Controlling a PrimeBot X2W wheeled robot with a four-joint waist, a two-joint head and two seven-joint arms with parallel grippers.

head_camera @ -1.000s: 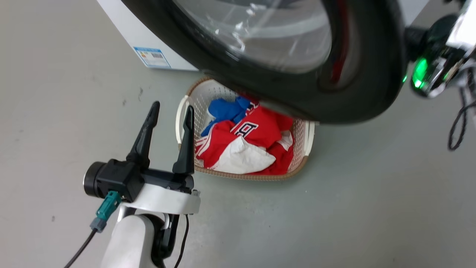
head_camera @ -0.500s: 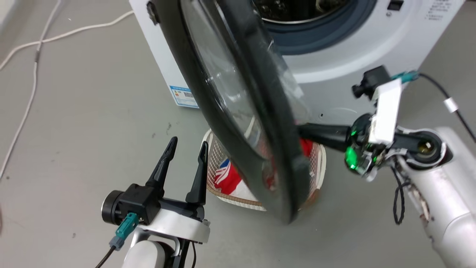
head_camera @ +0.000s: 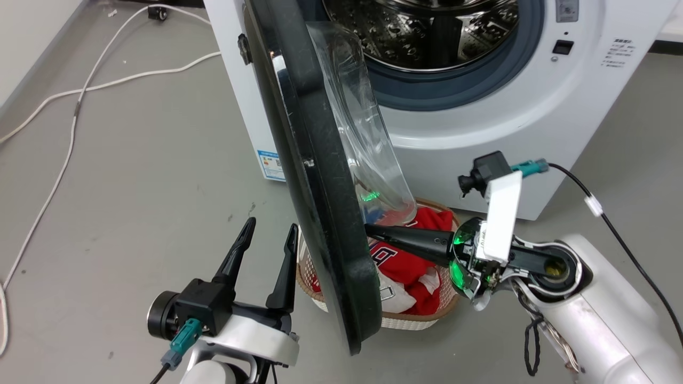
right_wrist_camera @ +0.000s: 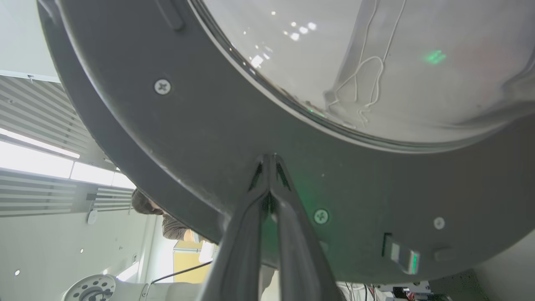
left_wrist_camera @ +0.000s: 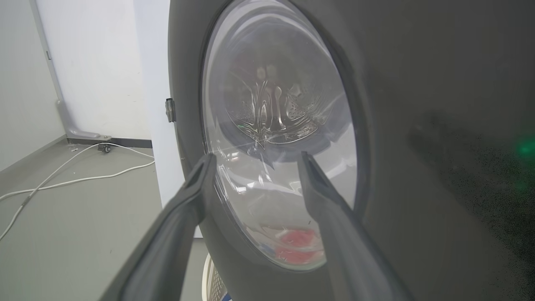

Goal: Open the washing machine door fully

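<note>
Head view gives you the washing machine door swung well out from the washing machine. It stands almost edge-on to the camera, hinged at the machine's left side. Its clear glass bowl bulges toward the steel drum, which lies exposed inside the grey gasket. Your right tool is clenched, both fingers pressed together with nothing between them. It reaches in from the right so that its tips meet the door's inner face low down, beneath the glass bowl. In the right wrist view those tips touch the dark ring just under the edge of the glass, with a screw near by. Your left tool is released, spread wide and holding nothing. It sits on the outer side of the door, near it but apart from it. In the left wrist view its fingers frame the round window of the door's outer face, and you cannot see any contact there. A laundry basket sits on the floor in front of the machine, partly behind the door's lower edge, with red clothing inside. A blue label shows on the machine's side panel just left of the door, and a white cable trails across the floor at the left.
</note>
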